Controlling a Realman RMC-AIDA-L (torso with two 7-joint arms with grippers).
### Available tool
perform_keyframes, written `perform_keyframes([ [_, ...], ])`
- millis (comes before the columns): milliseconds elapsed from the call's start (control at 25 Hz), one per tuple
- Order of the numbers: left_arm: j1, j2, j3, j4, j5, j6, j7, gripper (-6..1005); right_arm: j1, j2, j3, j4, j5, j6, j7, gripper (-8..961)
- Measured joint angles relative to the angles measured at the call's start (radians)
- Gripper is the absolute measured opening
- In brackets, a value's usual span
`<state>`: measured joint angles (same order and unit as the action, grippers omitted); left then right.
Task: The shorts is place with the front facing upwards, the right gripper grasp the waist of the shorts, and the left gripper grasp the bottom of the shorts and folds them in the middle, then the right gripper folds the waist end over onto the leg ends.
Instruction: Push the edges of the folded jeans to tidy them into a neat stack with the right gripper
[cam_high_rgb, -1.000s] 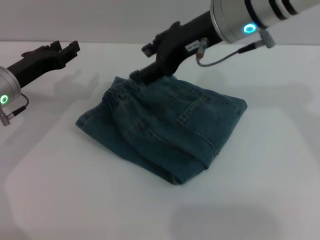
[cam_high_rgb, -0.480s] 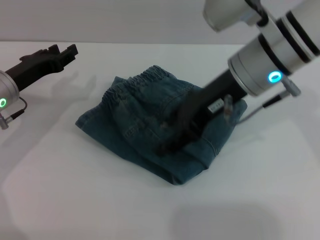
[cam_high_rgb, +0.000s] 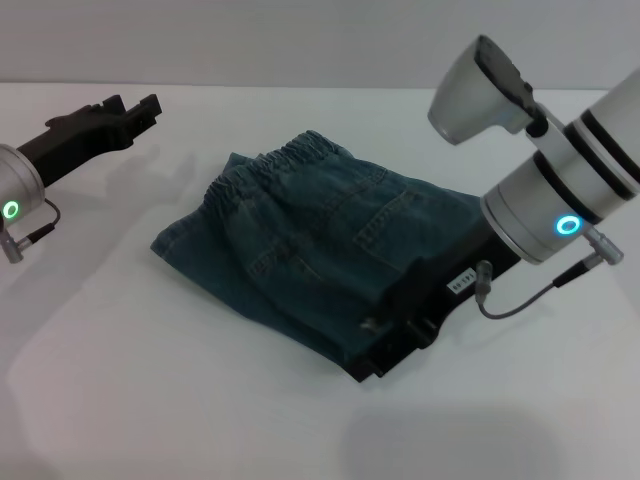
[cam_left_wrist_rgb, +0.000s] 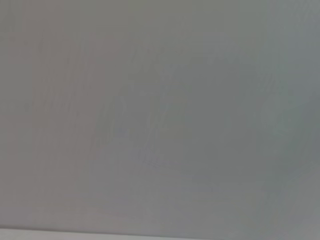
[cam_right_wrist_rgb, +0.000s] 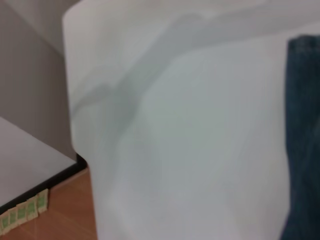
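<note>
Folded denim shorts (cam_high_rgb: 320, 245) lie in a compact bundle near the middle of a white table (cam_high_rgb: 150, 400), the ruched elastic waist of the shorts (cam_high_rgb: 285, 158) on top at the far side of the stack and a stitched back pocket facing up. The right gripper (cam_high_rgb: 375, 355) sits low at the near corner of the bundle, its black body overlapping the folded edge closest to the robot, with the pale label and grey cable showing just behind it on the arm; whether its fingers are apart or pressed together cannot be told, since the tips merge with the dark shadow at the cloth's edge. The silver forearm with its blue-green ring light rises toward the right side of the head view. The left gripper (cam_high_rgb: 140, 106) hangs above the table at the far left, well apart from the shorts, with nothing between its fingers; the tips appear slightly parted, though the gap is too small to judge with certainty. From the right wrist camera, a strip of the blue denim (cam_right_wrist_rgb: 302, 135) runs along one edge of the picture on the white tabletop, beyond which a wood floor (cam_right_wrist_rgb: 55, 220) shows past the table's corner. The left wrist camera shows only a plain grey surface.
</note>
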<state>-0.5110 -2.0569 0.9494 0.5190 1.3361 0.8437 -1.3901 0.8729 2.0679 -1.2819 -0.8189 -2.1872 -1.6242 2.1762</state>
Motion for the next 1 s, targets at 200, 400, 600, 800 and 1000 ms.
perform_keyframes([
  [200, -0.002, -0.001, 0.000, -0.011, 0.000, 0.000, 0.000, 561, -0.011, -0.001, 0.008, 0.034, -0.048, 0.029, -0.008, 732],
  [400, -0.002, -0.002, 0.000, -0.014, 0.000, 0.005, 0.000, 561, -0.026, -0.007, 0.013, 0.046, -0.064, 0.102, -0.010, 732],
  [600, -0.001, -0.002, 0.000, -0.014, 0.000, 0.006, -0.006, 561, -0.021, -0.017, 0.036, 0.080, -0.112, 0.182, -0.006, 732],
  [800, 0.001, -0.002, 0.000, -0.020, 0.000, 0.005, -0.008, 560, -0.024, -0.028, 0.081, 0.093, -0.147, 0.252, -0.005, 732],
  [1000, -0.001, -0.002, 0.000, -0.030, 0.000, 0.003, -0.005, 560, -0.033, -0.054, 0.139, 0.093, -0.158, 0.310, -0.005, 733],
])
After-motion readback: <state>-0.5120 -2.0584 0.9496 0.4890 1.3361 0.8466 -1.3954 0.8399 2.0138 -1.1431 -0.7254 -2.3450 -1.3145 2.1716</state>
